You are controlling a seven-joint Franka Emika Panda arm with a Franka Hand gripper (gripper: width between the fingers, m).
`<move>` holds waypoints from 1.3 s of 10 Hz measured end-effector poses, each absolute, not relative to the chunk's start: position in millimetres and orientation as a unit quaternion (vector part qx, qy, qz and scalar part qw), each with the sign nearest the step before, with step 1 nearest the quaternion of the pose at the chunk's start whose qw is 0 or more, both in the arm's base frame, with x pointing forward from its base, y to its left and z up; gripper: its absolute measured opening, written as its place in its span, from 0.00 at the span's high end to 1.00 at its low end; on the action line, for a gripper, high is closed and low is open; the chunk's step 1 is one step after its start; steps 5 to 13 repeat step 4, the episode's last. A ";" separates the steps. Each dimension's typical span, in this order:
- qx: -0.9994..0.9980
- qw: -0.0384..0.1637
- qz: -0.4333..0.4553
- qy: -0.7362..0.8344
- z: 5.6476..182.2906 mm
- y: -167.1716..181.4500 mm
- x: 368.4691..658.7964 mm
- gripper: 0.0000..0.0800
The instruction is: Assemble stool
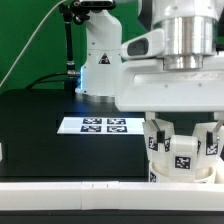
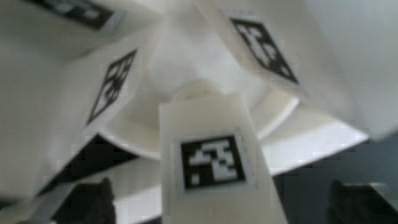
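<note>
Hanging low over the dark table [image 1: 40,110], the arm's gripper [image 1: 183,150] occupied the 4 o'clock part of the exterior view, its large white housing filling the region from 1 to 3 o'clock. The stool seat [image 1: 178,165], already fitted with tagged white legs [image 1: 184,160], sat directly beneath the gripper, close against the long white wall strip [image 1: 90,195] that ran across the 6 o'clock edge. Dark fingers [image 1: 210,140] appeared beside the legs, and the claw was spread, not pinching a leg. The marker board [image 1: 97,125] lay flat near the centre, at 10 o'clock from the stool and apart from it. The arm's own white base [image 1: 98,60] stood at 12 o'clock behind the board. Seen from the wrist, one leg [image 2: 210,150] bearing a square tag stood in front of the round seat [image 2: 267,95], with further tagged legs [image 2: 111,90] rising around it.
</note>
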State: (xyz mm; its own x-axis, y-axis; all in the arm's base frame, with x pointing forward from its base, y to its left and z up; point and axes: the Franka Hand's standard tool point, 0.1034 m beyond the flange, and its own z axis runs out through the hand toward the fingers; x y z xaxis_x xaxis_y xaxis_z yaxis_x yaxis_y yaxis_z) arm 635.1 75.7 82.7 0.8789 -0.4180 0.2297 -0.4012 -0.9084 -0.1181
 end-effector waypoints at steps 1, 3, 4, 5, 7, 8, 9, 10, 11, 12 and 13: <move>-0.970 0.037 -0.124 0.207 98.9 75.2 629.6 0.21; -0.970 0.041 -0.122 0.208 110.5 74.8 624.8 0.19; -0.970 0.040 -0.119 0.207 106.8 75.0 624.2 0.19; -0.970 0.040 -0.119 0.207 106.8 75.0 624.2 0.19; -0.970 0.040 -0.119 0.207 106.8 75.0 624.2 0.19; -0.970 0.040 -0.119 0.207 106.8 75.0 624.2 0.19; -0.970 0.040 -0.119 0.207 106.8 75.0 624.2 0.19; -0.970 0.040 -0.119 0.207 106.8 75.0 624.2 0.19; -0.970 0.040 -0.119 0.207 106.8 75.0 624.2 0.19; -0.970 0.040 -0.119 0.207 106.8 75.0 624.2 0.19; -0.970 0.040 -0.119 0.207 106.8 75.0 624.2 0.19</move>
